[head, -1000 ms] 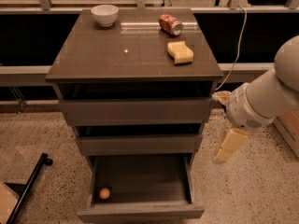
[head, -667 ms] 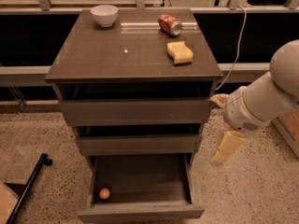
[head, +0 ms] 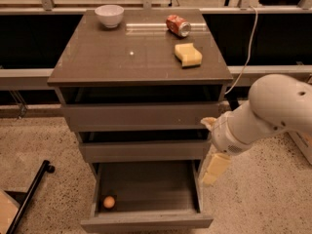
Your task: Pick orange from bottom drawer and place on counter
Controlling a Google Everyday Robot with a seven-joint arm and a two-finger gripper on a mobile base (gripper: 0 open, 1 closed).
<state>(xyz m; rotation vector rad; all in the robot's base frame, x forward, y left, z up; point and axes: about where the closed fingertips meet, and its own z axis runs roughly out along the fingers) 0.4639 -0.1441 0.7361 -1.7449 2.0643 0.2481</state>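
One cabinet stands with three drawers: the top drawer [head: 141,116] and the middle drawer [head: 144,150] each sit slightly ajar, and the bottom drawer [head: 146,223] is pulled well out. One orange [head: 109,202] lies inside the bottom drawer, on its floor in the front-left corner, near the left wall. The counter [head: 122,57] carries three things, the can and the sponge close together, the bowl well apart from them: one white bowl [head: 109,15] upright at the back left, one red soda can [head: 178,25] on its side at the back right, and one yellow sponge [head: 188,54] nearer the right edge. No writing on the can is legible. One gripper [head: 213,165] hangs beside the cabinet's right side, above the drawer's right edge, holding nothing; it is wide open.
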